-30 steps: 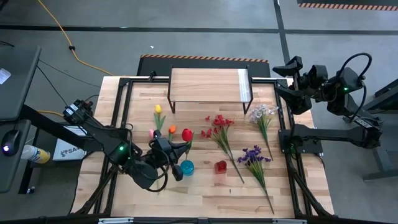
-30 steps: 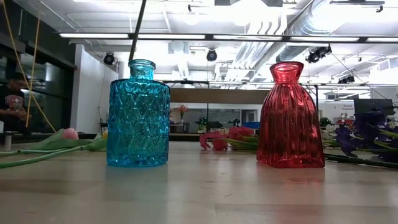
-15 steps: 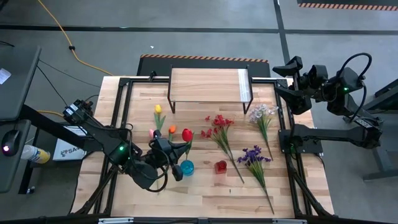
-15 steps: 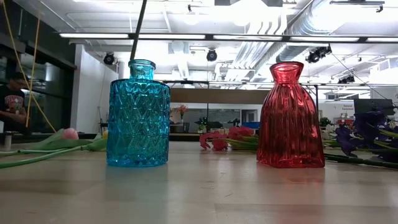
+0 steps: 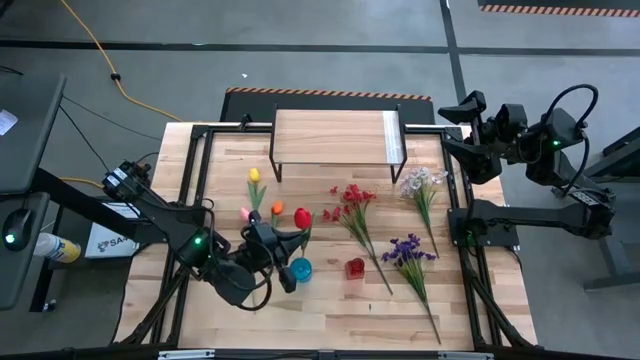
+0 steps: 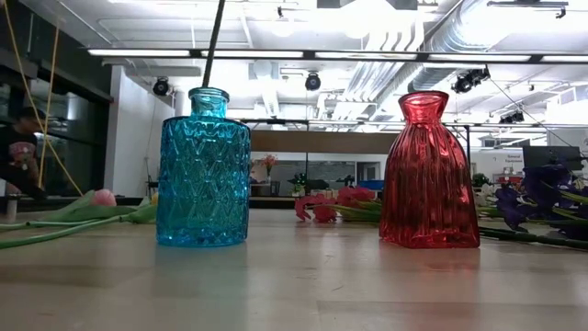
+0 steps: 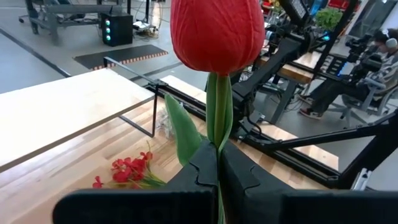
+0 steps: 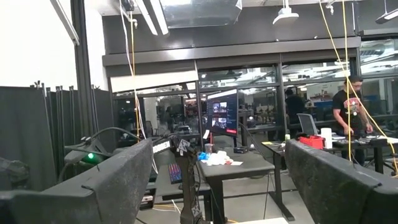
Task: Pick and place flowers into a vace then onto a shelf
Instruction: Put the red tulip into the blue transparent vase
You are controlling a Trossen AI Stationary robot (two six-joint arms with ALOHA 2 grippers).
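My left gripper is shut on a red tulip just left of the blue glass vase. In the low view the tulip's stem slants down into the mouth of the blue vase. The red glass vase stands to its right. Yellow, pink and orange tulips lie on the table, as do red, white and purple sprigs. The shelf stands at the far edge. My right gripper is open, raised beyond the table's far right corner. My left gripper pinches the red tulip's green stem between its two fingers, a little below the bloom. The fingers lie across the stem. The tulip stands nearly upright above them, and its lower stem reaches down into the blue vase's mouth.
Black frame rails run along the table's left and right sides. The red sprig and the purple sprig lie right of the vases, stems pointing toward the near edge. A person shows in the room beyond the table.
The tulip's stem has shifted slightly toward the table's right at the blue vase's mouth, and my left gripper has moved a little with it. My right arm has kept still.
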